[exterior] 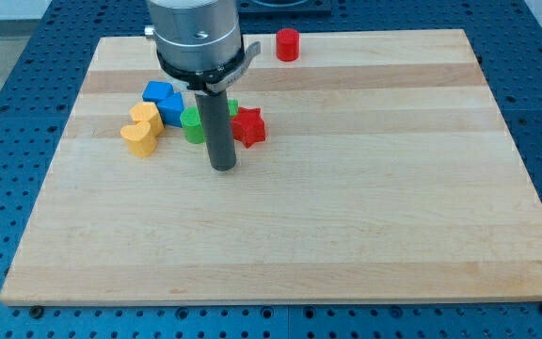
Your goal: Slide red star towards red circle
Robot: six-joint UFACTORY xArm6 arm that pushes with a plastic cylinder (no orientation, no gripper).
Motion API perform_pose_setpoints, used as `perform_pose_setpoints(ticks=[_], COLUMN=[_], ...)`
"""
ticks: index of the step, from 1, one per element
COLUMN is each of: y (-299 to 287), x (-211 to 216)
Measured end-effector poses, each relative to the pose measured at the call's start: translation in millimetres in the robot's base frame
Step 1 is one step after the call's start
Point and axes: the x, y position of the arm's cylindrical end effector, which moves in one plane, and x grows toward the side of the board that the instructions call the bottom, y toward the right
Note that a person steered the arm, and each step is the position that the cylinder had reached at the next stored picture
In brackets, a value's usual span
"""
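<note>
Tip (pixel 222 166) rests just below-left of red star (pixel 248 126).

A pale wooden board (pixel 346 217) on a blue perforated table (pixel 26 56) bears blue blocks (pixel 163 100), yellow heart-like blocks (pixel 142 129) and a green cylinder block (pixel 193 124) clustered at the view's upper left.

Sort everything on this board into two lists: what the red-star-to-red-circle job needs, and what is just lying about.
Job:
- red star block, just right of my tip
- red circle, a cylinder block, near the view's top edge
- my tip, the dark rod's end

Lying about:
- blue blocks
- yellow heart-like blocks
- green cylinder block, left of the rod
- green block behind the rod, shape hidden
- wooden board
</note>
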Motion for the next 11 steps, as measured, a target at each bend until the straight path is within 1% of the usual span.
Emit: perform_pose_setpoints(ticks=[2,6,10,11], y=[-9,41,49,62], x=[-17,-51,-100,-112])
